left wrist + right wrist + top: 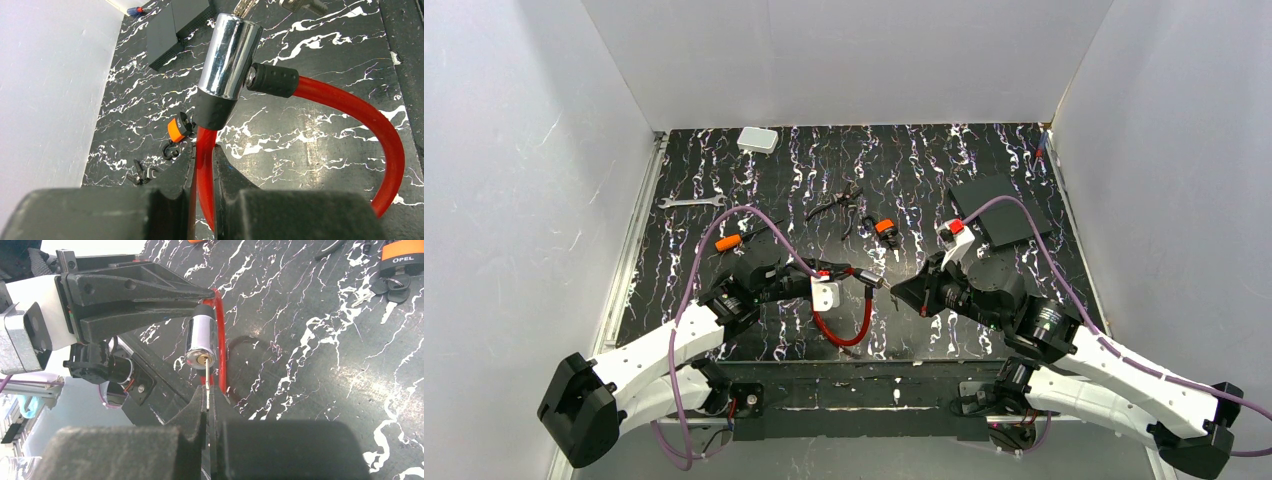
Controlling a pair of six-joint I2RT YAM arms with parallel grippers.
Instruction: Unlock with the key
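A cable lock hangs between the two arms: a red cable loop (pixel 852 328) joined to a chrome lock cylinder (pixel 202 338). My left gripper (pixel 204 150) is shut on the red cable (pixel 350 107) just below the cylinder (pixel 230 55), holding it off the table. My right gripper (pixel 207 401) is shut on the key (pixel 206 382). Only the thin metal blade shows; the head is hidden between the fingers. The blade tip meets the brass keyhole on the cylinder's end face. How deep it sits I cannot tell. In the top view the right gripper (pixel 902 292) faces the left gripper (pixel 829 276).
Behind the arms on the marbled black table lie pliers (pixel 836 205) and a black-and-orange piece (pixel 885 230) with spare keys. An orange-handled screwdriver (pixel 729 243), a wrench (pixel 689 202), a white box (pixel 757 139) and a black box (pixel 999 212) lie there too. White walls close three sides.
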